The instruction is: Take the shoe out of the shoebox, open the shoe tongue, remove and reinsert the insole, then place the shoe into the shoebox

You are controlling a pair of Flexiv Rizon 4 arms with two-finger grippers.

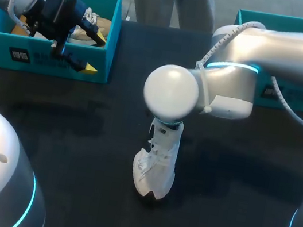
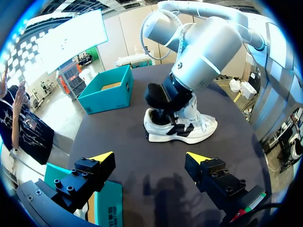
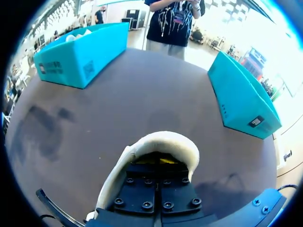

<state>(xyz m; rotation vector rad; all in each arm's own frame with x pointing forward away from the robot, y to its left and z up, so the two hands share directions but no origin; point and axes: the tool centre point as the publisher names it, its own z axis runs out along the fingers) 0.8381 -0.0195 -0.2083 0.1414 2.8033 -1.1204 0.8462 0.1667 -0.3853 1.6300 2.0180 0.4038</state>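
Right gripper (image 3: 161,161) is pushed down into the opening of the white shoe (image 1: 156,170), near its heel. The padded collar of the shoe wraps around it, and it is closed. The shoe stands on its sole near the middle of the dark table (image 1: 78,136), outside of both boxes, with its toe pointing toward the robot. The right arm (image 1: 279,47) comes over the shoe from the right side and, in the head view, hides the heel part. Far to the right of the shoe, partly behind this arm, stands a teal box (image 1: 302,98). Far to the left of the shoe stands a second teal box (image 1: 49,61) with something pale inside it. Left gripper (image 1: 94,53) hangs over the front wall of this second box, well apart from the shoe. It is opened wide and has nothing in it.
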